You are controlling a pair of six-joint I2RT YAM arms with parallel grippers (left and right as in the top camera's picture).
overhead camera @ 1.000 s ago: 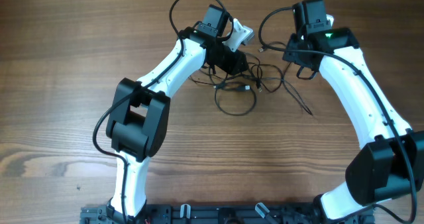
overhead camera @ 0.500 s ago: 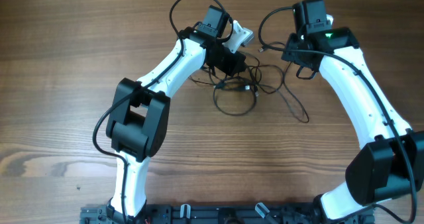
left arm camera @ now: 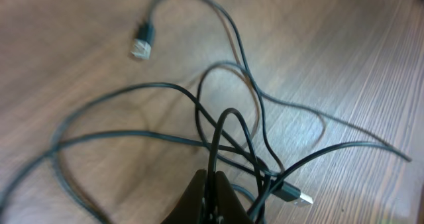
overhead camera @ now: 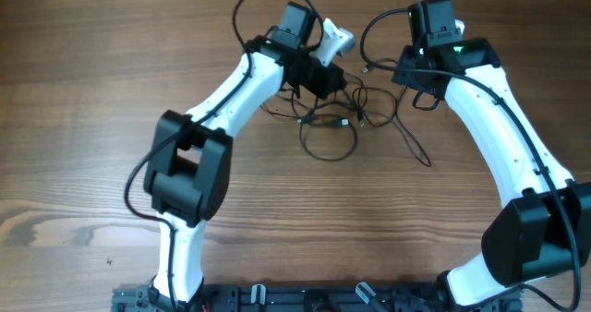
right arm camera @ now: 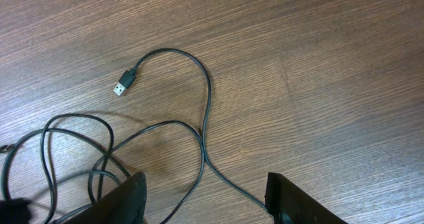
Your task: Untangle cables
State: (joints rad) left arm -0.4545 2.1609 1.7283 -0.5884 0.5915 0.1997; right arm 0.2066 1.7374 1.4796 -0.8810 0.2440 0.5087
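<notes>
Several thin black cables point(overhead camera: 338, 122) lie tangled on the wooden table between the two arms. My left gripper point(overhead camera: 325, 79) sits over the tangle's far left part. In the left wrist view the left gripper point(left arm camera: 214, 179) is shut on a cable loop point(left arm camera: 226, 118) that rises from between its fingers. A silver-tipped USB plug point(left arm camera: 295, 197) lies just right of it, and another plug point(left arm camera: 141, 44) lies farther off. My right gripper point(right arm camera: 205, 199) stands open above the table. A cable strand point(right arm camera: 207, 159) runs on the wood between its fingers, untouched. A loose USB plug point(right arm camera: 121, 86) lies beyond.
A long strand point(overhead camera: 416, 150) trails out of the tangle toward the right. The thicker black cables point(overhead camera: 259, 3) of the arms arc over the far side of the table. Bare wood lies to the left and toward the near edge.
My left gripper has closed on the cable loop and drawn slightly toward the far edge, the tangle still lying nearly where it was. The trailing strand on the right has shifted a little. The right arm has not moved.
</notes>
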